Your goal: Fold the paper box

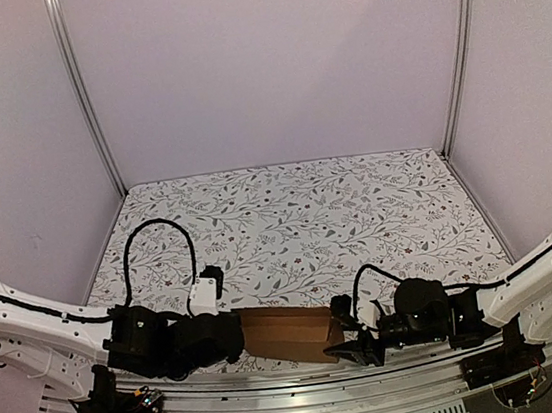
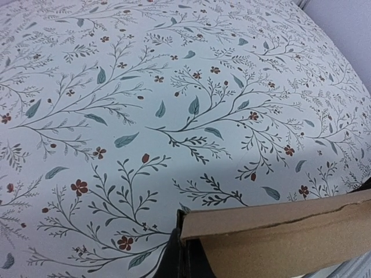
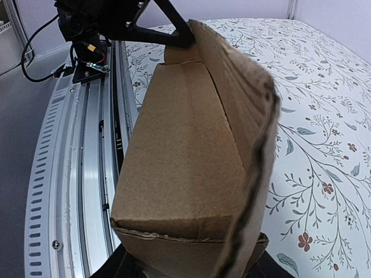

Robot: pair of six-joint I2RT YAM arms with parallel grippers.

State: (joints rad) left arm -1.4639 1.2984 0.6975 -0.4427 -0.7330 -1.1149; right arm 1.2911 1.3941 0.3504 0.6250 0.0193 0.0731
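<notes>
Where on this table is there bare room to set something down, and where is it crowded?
Free: the whole floral tabletop, across its full width, from the paper box back to the rear wall. Crowded: the near edge, where the left gripper and right gripper flank the box, just beyond the metal rail.

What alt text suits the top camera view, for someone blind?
A brown paper box is at the near edge of the floral table, with the left hand at one end and the right hand at the other.
</notes>
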